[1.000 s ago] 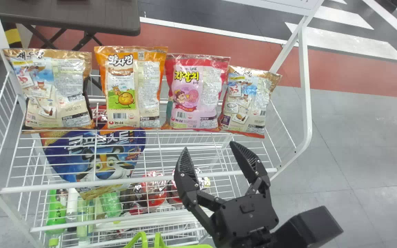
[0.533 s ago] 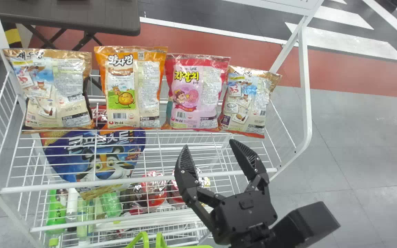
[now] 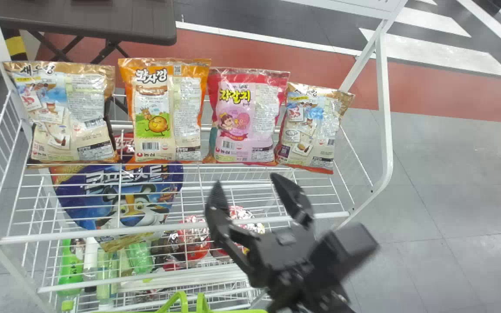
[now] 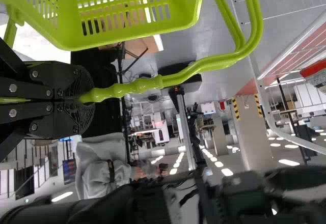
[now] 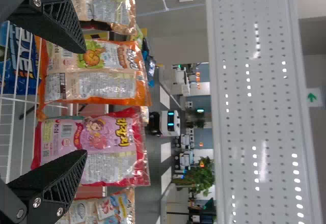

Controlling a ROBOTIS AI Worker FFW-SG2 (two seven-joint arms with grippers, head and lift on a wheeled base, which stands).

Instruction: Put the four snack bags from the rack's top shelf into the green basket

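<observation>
Ahead of the right gripper [image 3: 245,179], open and the nearer one, the pink bag [image 3: 245,118], likely next, stands long axis upright on the top shelf [image 3: 102,232] (the left gripper [image 4: 87,99] clamps the green basket's handle [image 4: 133,87])

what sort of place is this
Possibly a mock shop in a robotics workspace: a white wire rack of snack bags, a wheeled robot and a green exit sign

Robotics lab with white robots [image 5: 170,123]
</observation>
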